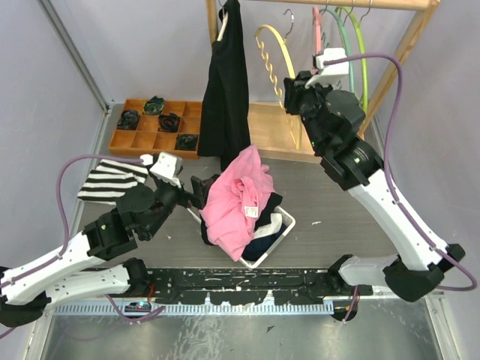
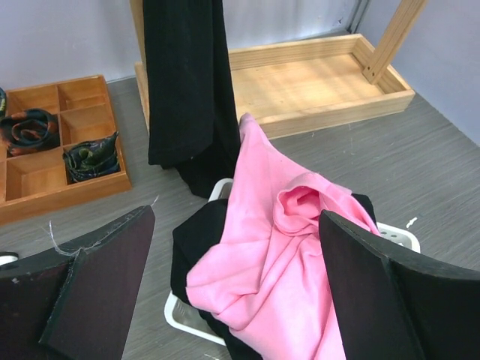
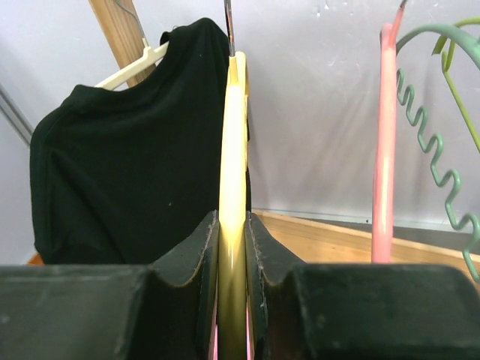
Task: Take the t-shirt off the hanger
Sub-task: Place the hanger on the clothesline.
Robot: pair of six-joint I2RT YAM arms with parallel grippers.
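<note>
The pink cotton t-shirt (image 2: 285, 247) lies off its hanger, heaped on the dark clothes (image 1: 264, 225) in the white plastic basket (image 1: 279, 238), with part of it draped over the rim toward the left gripper (image 2: 236, 216). That gripper's jaws stand wide open in the air above the fabric, clear of it, holding nothing. The shirt's loose perch is the first risk: a jaw pad passing close to the cloth could catch a fold and drag it over the rim onto the grey bench (image 1: 330, 195). The right gripper (image 3: 232, 225) has its jaws clamped on the bare yellow plastic hanger (image 3: 233, 135) up by the wooden rail (image 1: 345, 4). Whether the hook sits on the rail cannot be told, and if it does not, letting go would drop the hanger. A sideways swing there could also knock the black t-shirt (image 3: 127, 172) on its cream hanger (image 3: 139, 66) hanging just beside it.
</note>
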